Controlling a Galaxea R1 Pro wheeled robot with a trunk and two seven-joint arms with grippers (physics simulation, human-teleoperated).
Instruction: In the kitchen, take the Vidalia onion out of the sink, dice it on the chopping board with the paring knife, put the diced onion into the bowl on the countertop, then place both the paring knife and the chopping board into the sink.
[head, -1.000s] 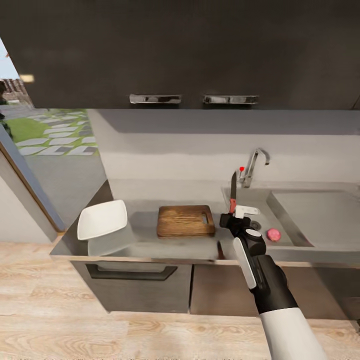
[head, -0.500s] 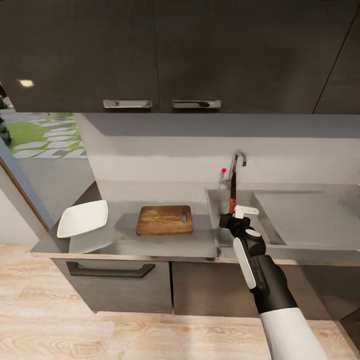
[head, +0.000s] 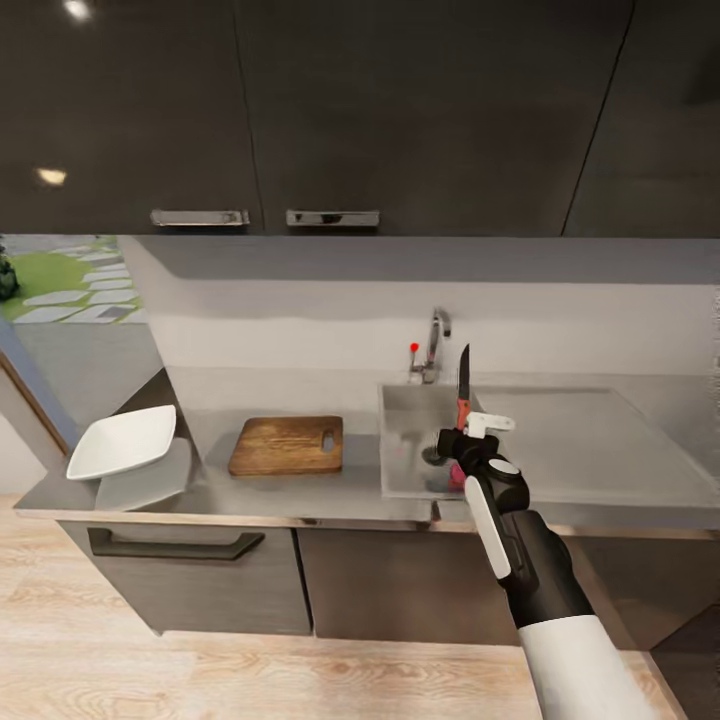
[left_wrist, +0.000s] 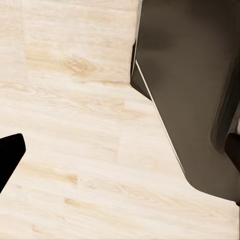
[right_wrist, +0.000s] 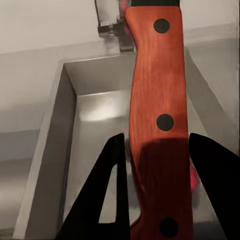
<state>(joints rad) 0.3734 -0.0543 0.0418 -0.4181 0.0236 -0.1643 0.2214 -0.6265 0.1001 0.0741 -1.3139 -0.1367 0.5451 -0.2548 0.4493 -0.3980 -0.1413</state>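
My right gripper (head: 468, 437) is shut on the paring knife (head: 463, 388), held upright with its dark blade pointing up over the sink (head: 405, 470). In the right wrist view the red-orange handle (right_wrist: 157, 120) sits between my black fingers (right_wrist: 112, 200), with the basin (right_wrist: 95, 125) behind. A pink bit of the Vidalia onion (head: 455, 477) peeks out beside my wrist, in the basin. The chopping board (head: 288, 445) lies on the countertop (head: 210, 490) left of the sink. The white bowl (head: 122, 442) rests tilted at the counter's left end. My left gripper (left_wrist: 122, 155) hangs open over the wooden floor.
The chrome tap (head: 436, 342) with its red knob (head: 413, 348) stands behind the basin. A flat drainer (head: 600, 440) stretches right of it. Dark wall cabinets (head: 400, 110) hang above. A dark cabinet (left_wrist: 195, 85) stands close to my left gripper.
The camera has moved right, so the counter, board, bowl and sink have slid left in the picture. My right gripper still holds the knife upright, now in front of the basin and hiding most of the onion.
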